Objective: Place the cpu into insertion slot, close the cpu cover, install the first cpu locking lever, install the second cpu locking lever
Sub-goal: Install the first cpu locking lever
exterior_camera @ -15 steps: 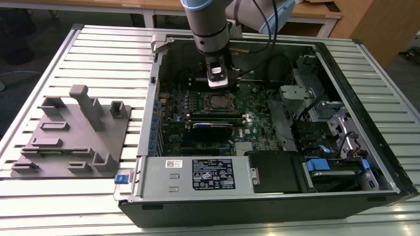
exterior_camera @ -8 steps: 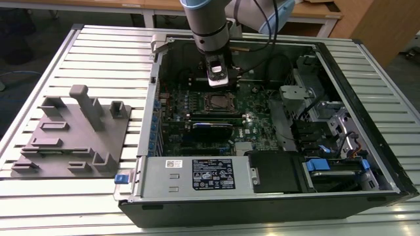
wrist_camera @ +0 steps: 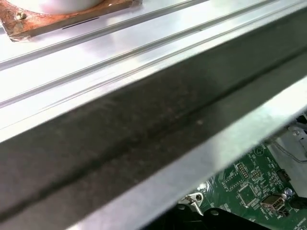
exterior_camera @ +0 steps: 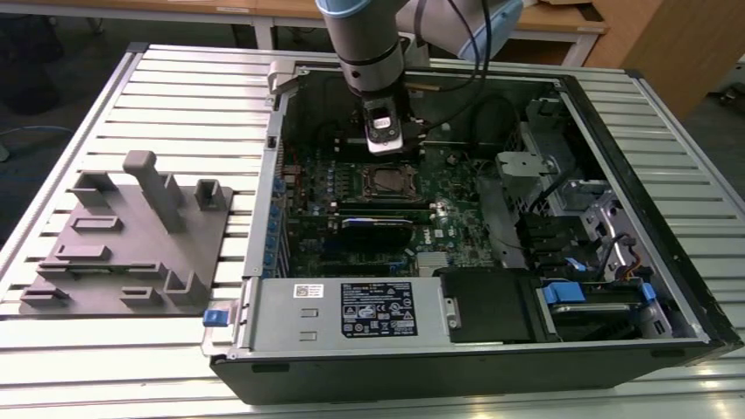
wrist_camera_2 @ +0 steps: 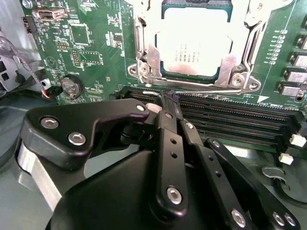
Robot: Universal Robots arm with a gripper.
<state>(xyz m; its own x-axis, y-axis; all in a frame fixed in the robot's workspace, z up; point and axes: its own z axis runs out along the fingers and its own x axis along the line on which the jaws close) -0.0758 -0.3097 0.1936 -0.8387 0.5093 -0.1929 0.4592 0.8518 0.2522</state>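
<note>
The cpu (wrist_camera_2: 194,43), a dull silver square, lies in the insertion slot (exterior_camera: 385,182) on the green motherboard. The silvery cpu cover (wrist_camera_2: 149,57) is folded down flat around it. A thin wire locking lever (wrist_camera_2: 211,87) runs along the socket edge nearest the memory slots. My gripper (wrist_camera_2: 170,97) has its black fingers closed to one point, and the tip sits right at that lever. Whether it presses on the wire is not visible. In the exterior view the gripper (exterior_camera: 386,150) hangs at a slight tilt inside the open computer case, just beyond the socket.
Black memory slots (wrist_camera_2: 230,120) lie under the fingers. A coin battery (wrist_camera_2: 71,86) sits beside the socket. The case walls (wrist_camera: 144,120), cables (exterior_camera: 489,96) and power supply (exterior_camera: 349,310) hem the arm in. A grey fixture plate (exterior_camera: 128,244) stands on the exterior view's left.
</note>
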